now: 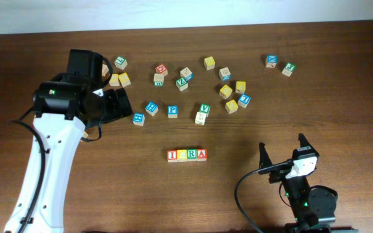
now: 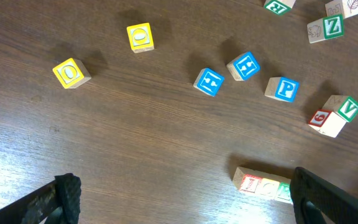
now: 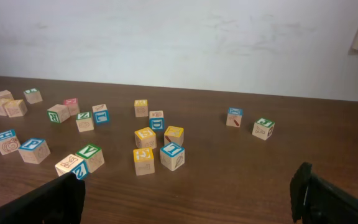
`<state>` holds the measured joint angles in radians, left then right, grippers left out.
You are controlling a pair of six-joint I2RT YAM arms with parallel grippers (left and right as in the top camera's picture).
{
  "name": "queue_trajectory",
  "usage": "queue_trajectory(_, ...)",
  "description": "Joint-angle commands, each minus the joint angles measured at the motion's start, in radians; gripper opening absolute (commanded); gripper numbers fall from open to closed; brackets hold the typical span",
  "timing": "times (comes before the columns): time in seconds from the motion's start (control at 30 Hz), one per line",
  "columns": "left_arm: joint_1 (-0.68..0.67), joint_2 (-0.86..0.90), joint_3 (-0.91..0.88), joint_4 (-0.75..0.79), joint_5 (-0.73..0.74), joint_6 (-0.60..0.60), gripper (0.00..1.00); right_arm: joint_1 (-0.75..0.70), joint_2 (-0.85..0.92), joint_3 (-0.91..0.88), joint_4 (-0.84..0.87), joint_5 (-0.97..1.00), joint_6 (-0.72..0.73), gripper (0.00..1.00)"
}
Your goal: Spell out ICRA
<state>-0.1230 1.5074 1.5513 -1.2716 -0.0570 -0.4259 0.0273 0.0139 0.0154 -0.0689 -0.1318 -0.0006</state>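
Several letter blocks stand in a row (image 1: 186,155) reading I, C, R, A at the middle front of the table; the row's left end shows in the left wrist view (image 2: 261,185). My left gripper (image 1: 118,103) is open and empty, up and to the left of the row, above the table (image 2: 185,199). My right gripper (image 1: 282,150) is open and empty near the front right, away from all blocks (image 3: 188,199).
Loose letter blocks are scattered across the back half of the table: a blue P (image 1: 172,110), a green V (image 1: 204,108), yellow blocks (image 1: 124,79), and a pair at the far right (image 1: 272,61). The right wrist view shows the same scatter (image 3: 145,160).
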Motion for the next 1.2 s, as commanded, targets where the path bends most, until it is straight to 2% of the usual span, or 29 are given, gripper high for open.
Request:
queue_trajectory(0.0,0.003,-0.002,0.009,0.001,-0.008,0.012,0.99,-0.008,-0.011,-0.01,-0.001,0.009,0.001,0.98)
queue_trajectory(0.23,0.003,-0.002,0.008,-0.001,-0.011,0.013,0.99,-0.008,-0.011,-0.01,-0.001,0.009,0.001,0.98)
queue_trajectory(0.37,0.003,-0.054,-0.001,-0.006,-0.109,0.013,0.99,-0.008,-0.011,-0.01,0.0,0.009,0.001,0.98)
queue_trajectory(0.47,0.003,-0.187,-0.121,0.137,-0.105,0.045,0.99,-0.008,-0.011,-0.01,-0.001,0.009,0.001,0.98)
queue_trajectory(0.63,0.018,-0.502,-0.498,0.362,-0.105,0.212,0.99,-0.008,-0.011,-0.01,-0.001,0.009,0.001,0.98)
queue_trajectory(0.8,0.152,-0.926,-0.883,0.515,-0.039,0.215,0.99,-0.008,-0.011,-0.01,0.0,0.009,0.001,0.98)
queue_trajectory(0.87,0.192,-1.056,-0.933,0.48,-0.014,0.214,0.99,-0.008,-0.011,-0.01,-0.001,0.009,0.001,0.98)
queue_trajectory(0.97,0.186,-1.131,-0.94,0.463,-0.007,0.215,0.99,-0.008,-0.011,-0.01,0.0,0.009,0.001,0.98)
queue_trajectory(1.17,0.171,-1.291,-1.164,0.69,0.019,0.24,0.99,-0.008,-0.011,-0.01,0.0,0.009,0.001,0.98)
